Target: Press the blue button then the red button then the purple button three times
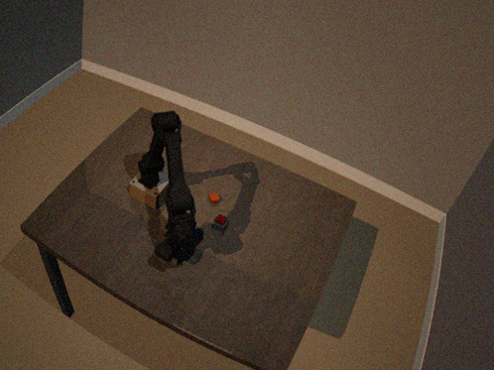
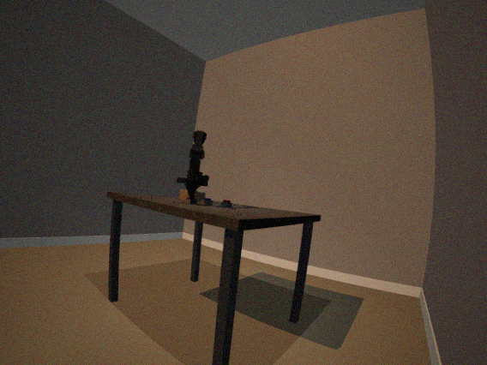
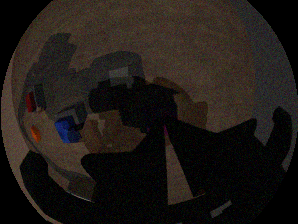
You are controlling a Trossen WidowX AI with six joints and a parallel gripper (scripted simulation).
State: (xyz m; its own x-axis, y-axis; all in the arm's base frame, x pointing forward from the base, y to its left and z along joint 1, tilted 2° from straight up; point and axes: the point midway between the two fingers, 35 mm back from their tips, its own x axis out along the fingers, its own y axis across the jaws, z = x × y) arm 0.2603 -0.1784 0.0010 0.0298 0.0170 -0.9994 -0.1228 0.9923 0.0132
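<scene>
- Claw (image 1: 179, 261) (image 2: 193, 202) (image 3: 162, 121): clenched, with nothing grasped. The fingers meet at the tips and point downward, low over the table (image 1: 276, 295) (image 2: 274, 215) (image 3: 210, 50).
- Purple button (image 3: 166, 131): located at the fingertips. Only a thin sliver of purple shows in the wrist view; the fingers and dark shade cover the rest. Contact and depth of press cannot be told.
- Blue button (image 2: 206, 199) (image 3: 66, 130): located near the claw, apart from the fingertips. In the top view the arm hides most of it.
- Red button (image 1: 220, 219) (image 2: 225, 200) (image 3: 30, 102): mounted on a dark housing, farther from the claw than the blue button. No finger touches it.
- Orange block (image 1: 214, 198) (image 3: 35, 133): rests on the table near the red button, apart from it and from the claw.
- Arm (image 1: 176, 175) (image 2: 195, 164): black; raised at the elbow, with the forearm descending to the claw.
- Pale box-shaped piece (image 1: 144, 194) (image 2: 183, 194): located at the foot of the arm, well apart from the fingertips.
- Lighting: dim. The arm casts a shadow across the table, around the red button.
</scene>
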